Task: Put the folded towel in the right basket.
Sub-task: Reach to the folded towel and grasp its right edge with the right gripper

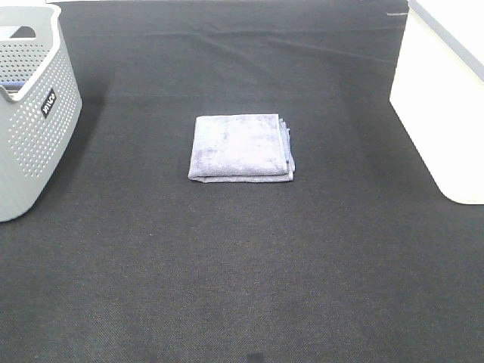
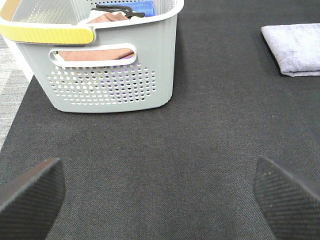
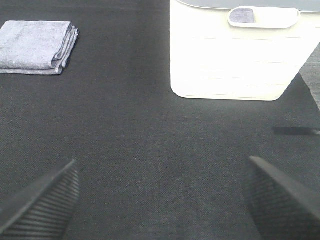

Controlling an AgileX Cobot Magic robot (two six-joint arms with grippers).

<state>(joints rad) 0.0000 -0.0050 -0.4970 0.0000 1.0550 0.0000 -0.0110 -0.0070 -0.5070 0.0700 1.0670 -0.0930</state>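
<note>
A folded grey-blue towel (image 1: 240, 147) lies flat on the black mat at the table's middle. It also shows in the left wrist view (image 2: 295, 49) and in the right wrist view (image 3: 36, 46). The right basket (image 1: 442, 91) is white with solid walls and stands at the right edge; it shows in the right wrist view (image 3: 235, 55). Neither arm shows in the exterior high view. My left gripper (image 2: 160, 197) is open and empty, high over the mat in front of the grey basket. My right gripper (image 3: 162, 200) is open and empty, in front of the white basket.
A grey perforated basket (image 1: 30, 113) stands at the left edge; in the left wrist view (image 2: 107, 65) it holds folded cloths, brown and blue. The black mat (image 1: 242, 272) covers the table.
</note>
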